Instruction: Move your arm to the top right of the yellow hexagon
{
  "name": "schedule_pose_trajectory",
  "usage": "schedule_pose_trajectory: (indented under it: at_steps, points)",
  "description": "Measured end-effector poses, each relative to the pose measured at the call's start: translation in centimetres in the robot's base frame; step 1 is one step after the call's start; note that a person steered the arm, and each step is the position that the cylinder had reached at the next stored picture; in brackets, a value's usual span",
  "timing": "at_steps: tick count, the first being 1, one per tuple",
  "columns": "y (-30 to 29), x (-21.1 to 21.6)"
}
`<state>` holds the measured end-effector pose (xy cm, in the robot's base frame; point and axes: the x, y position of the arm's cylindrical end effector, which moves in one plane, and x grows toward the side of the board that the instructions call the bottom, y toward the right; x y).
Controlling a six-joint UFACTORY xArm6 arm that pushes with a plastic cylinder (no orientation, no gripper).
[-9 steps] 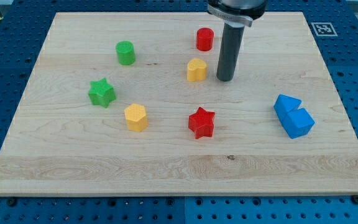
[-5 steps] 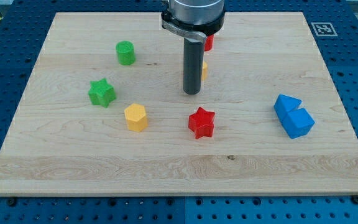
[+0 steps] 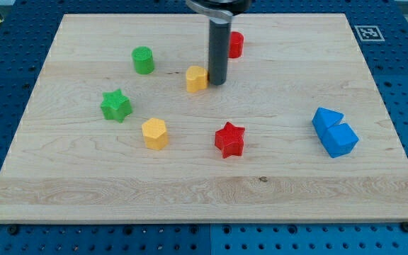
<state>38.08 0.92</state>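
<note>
Your arm carries no gripper, only a dark rod, so nothing is held. Your tip (image 3: 217,83) rests on the tabletop (image 3: 296,191), touching the right side of a small yellow block (image 3: 197,78). The yellow hexagon (image 3: 154,133) lies well apart, toward the view's lower left of the tip, with the green star (image 3: 115,105) to its upper left.

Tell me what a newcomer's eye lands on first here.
The dark rod, coming down from the view's top, with my tip against the right side of a small yellow block. Next, the blue blocks stand alone at the view's right, and the yellow hexagon sits left of the red star.
</note>
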Motion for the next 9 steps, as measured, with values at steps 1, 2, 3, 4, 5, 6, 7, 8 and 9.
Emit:
schedule_pose_trajectory:
  at_steps: [1,2,3,4,5,6,7,8,9]
  points:
    - [-1.5,0.0]
    - [-3.1,1.0]
    - [-3.1,3.6]
    - [-3.0,6.7]
    - [-3.1,7.2]
    - [-4.1,8.3]
    - [-5.4,8.5]
    - [-4.9,10.5]
    - [-2.3,12.7]
